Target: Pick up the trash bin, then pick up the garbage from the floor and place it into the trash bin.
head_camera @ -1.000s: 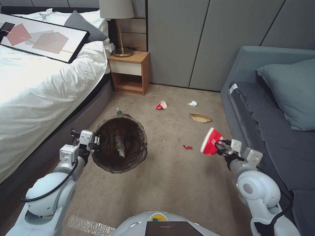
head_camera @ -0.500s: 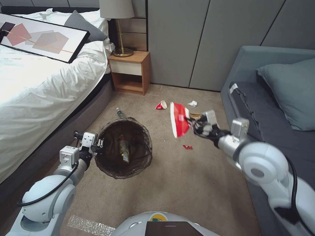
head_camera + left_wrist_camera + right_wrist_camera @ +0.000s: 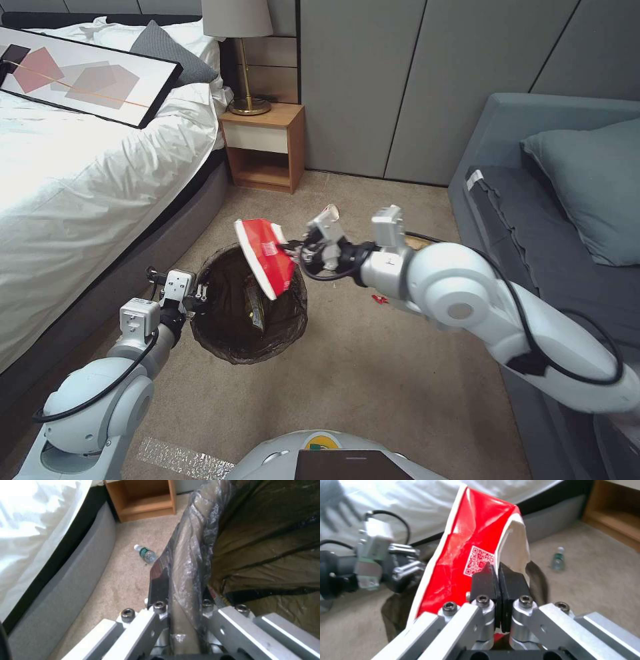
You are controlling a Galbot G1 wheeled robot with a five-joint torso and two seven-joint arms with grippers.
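On beige carpet [image 3: 373, 380], right gripper [image 3: 288, 249] clamps red wrapper [image 3: 267, 257] above trash bin [image 3: 230, 337], rim pinched at 9 o'clock by left gripper [image 3: 199, 298]

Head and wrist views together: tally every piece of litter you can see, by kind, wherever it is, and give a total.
Red-and-white wrappers: 2, the held wrapper and the floor wrapper
Bottle: 1
Snack wrapper in the bin: 1
Red scrap: 1
Paper bag, partly hidden: 1
Total: 6
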